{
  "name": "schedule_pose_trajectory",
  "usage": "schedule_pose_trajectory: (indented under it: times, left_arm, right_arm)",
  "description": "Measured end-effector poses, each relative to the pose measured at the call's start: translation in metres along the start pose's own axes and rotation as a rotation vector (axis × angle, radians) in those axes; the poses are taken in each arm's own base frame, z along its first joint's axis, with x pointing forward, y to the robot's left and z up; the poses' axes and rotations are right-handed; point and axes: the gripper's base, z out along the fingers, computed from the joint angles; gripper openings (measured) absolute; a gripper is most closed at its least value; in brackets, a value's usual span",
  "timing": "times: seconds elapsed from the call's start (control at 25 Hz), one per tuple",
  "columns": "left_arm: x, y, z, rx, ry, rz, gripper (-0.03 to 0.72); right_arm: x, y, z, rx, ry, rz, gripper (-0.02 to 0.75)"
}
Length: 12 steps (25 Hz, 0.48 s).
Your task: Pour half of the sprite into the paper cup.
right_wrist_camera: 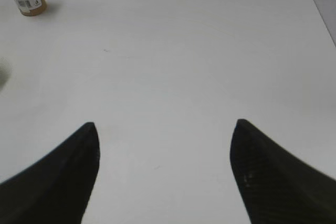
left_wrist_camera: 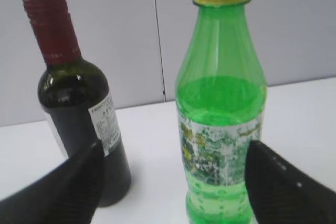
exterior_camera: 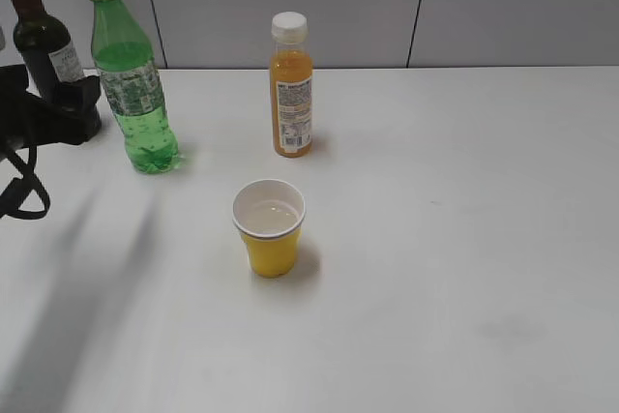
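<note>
Green sprite [left_wrist_camera: 220, 103] framed between wide left pincer [left_wrist_camera: 173, 182] fingers for grasping; right pincer [right_wrist_camera: 163, 171] wide, empty; paper cup [exterior_camera: 269, 227] central for pouring

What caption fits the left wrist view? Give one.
Open left gripper faces the uncapped sprite, wine bottle beside it.

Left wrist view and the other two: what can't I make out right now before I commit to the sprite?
- Sprite: its base is cut off by the left wrist view's bottom edge.
- Left gripper: in the exterior view the frame edge cuts it off; contact unclear.
- Wine bottle: lower part hidden behind the arm in the exterior view.
- Right gripper: paper cup out of its view.
</note>
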Motion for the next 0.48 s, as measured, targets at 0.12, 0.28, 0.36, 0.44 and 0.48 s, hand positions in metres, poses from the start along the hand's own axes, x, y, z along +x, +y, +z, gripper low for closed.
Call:
schedule_pose_trajectory:
  times: [0.12,0.28,0.36,0.44,0.48]
  left_arm:
    - [-0.004,0.002,-0.008,0.012,0.075,0.021,0.625]
    - [-0.011,0.006,-0.014,0.036,0.193,0.047,0.620]
    - [-0.018,0.008,-0.013,0.069,0.264,0.035,0.617]
    - [-0.027,0.010,-0.011,0.100,0.321,0.015,0.613]
    - [-0.032,0.011,-0.010,0.121,0.350,0.007,0.611]
  right_arm:
    - [0.000,0.000,0.000,0.000,0.000,0.000,0.583]
    - [0.000,0.000,0.000,0.000,0.000,0.000,0.583]
    - [0.000,0.000,0.000,0.000,0.000,0.000,0.583]
    - [0.000,0.000,0.000,0.000,0.000,0.000,0.583]
    - [0.000,0.000,0.000,0.000,0.000,0.000,0.583]
